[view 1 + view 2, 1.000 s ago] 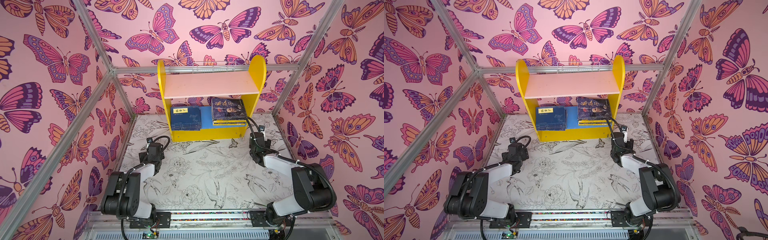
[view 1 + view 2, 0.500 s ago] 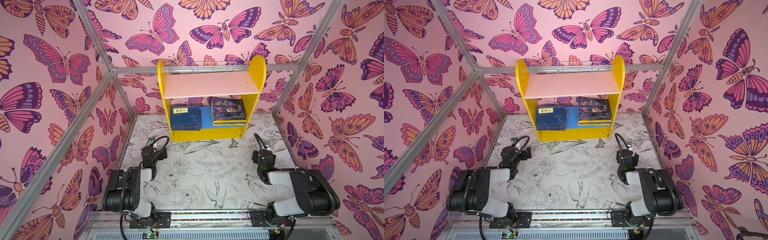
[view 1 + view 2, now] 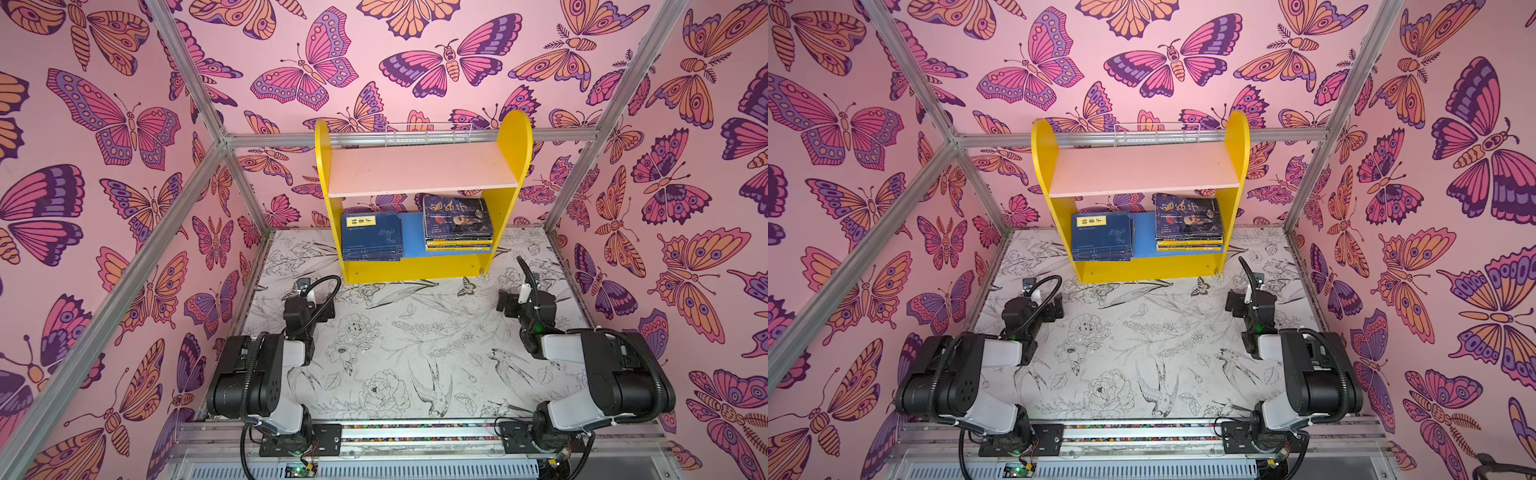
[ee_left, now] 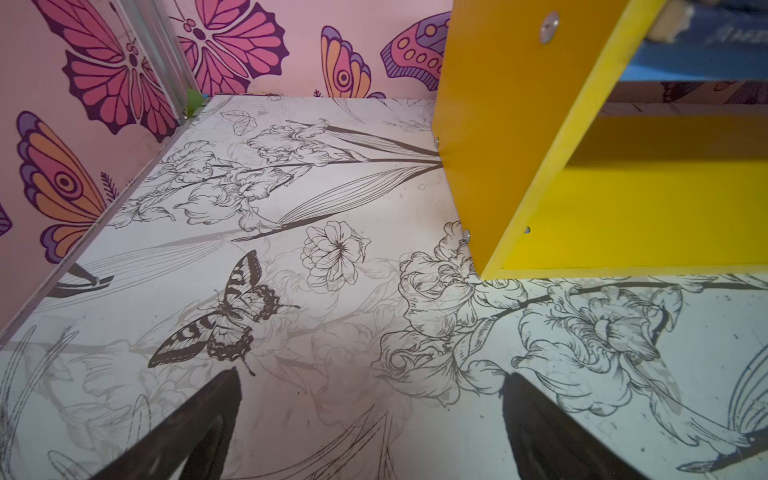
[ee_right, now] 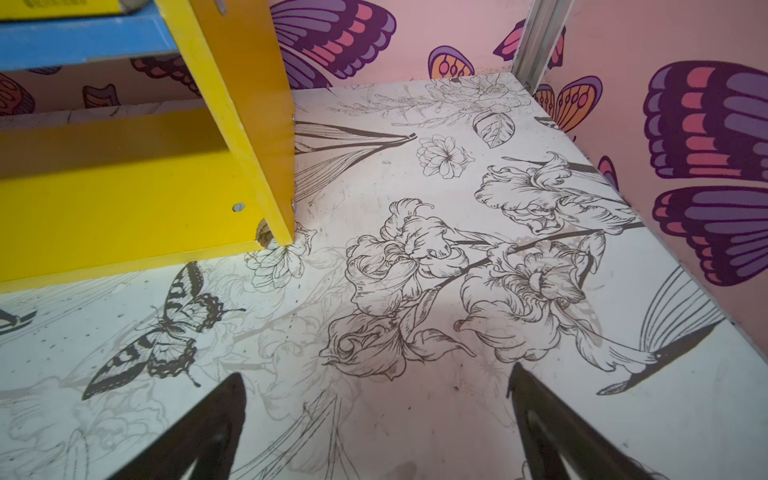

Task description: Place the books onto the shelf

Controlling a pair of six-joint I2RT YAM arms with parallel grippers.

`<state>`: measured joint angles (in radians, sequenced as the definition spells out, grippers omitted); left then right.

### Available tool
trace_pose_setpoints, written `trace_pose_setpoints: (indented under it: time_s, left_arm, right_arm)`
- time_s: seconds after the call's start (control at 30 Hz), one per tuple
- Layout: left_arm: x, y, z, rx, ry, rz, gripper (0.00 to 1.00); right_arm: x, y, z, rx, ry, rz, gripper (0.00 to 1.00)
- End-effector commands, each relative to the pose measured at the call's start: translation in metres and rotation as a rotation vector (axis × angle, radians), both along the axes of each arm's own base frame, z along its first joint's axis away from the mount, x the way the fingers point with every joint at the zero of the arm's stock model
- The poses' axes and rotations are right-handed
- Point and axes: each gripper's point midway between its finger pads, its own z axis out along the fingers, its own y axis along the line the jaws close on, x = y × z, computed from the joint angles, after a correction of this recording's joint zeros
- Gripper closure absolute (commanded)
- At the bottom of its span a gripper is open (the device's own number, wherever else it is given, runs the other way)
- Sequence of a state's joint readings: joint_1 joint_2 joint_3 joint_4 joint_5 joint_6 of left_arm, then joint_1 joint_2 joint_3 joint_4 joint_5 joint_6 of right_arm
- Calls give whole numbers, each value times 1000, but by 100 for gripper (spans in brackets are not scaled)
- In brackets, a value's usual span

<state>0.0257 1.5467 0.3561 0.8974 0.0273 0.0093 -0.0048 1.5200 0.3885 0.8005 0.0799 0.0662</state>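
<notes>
The shelf (image 3: 419,172) (image 3: 1142,168) stands at the back of the floor, with yellow side panels, a bare pink upper board and a blue lower board. On the lower board lie two flat stacks of books: a navy stack (image 3: 372,237) (image 3: 1102,237) on the left and a dark portrait-cover stack (image 3: 457,222) (image 3: 1187,222) on the right. My left gripper (image 3: 311,301) (image 4: 372,378) is open and empty, low over the floor in front of the shelf's left foot (image 4: 511,124). My right gripper (image 3: 521,301) (image 5: 376,372) is open and empty too, off the shelf's right foot (image 5: 245,104).
A white wire rack (image 3: 428,135) shows behind the shelf's top. Pink butterfly walls and aluminium posts (image 3: 575,174) close in the floral-print floor (image 3: 415,340) on three sides. Both arm bases sit at the near edge.
My right arm has drawn back from the shelf's right side toward the near edge, its jaws spreading wide. My left arm has folded back slightly as well.
</notes>
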Motion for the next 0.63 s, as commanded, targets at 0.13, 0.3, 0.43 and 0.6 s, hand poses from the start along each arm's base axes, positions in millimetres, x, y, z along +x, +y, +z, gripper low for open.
trace_pose_setpoints:
  time_s: [0.13,0.3,0.43,0.6]
  left_arm:
    - [3,-8,7,14,-27,-51,1]
    - [4,-8,7,16,-28,-51,1]
    - [5,-9,7,13,-26,-53,1]
    - [4,-8,7,8,-25,-54,1]
  right_arm:
    - [6,5,12,-1,-41,27,1]
    - [6,5,12,-1,-41,28,1]
    - [6,4,12,-1,-40,26,1]
    - [6,4,11,-1,-38,27,1]
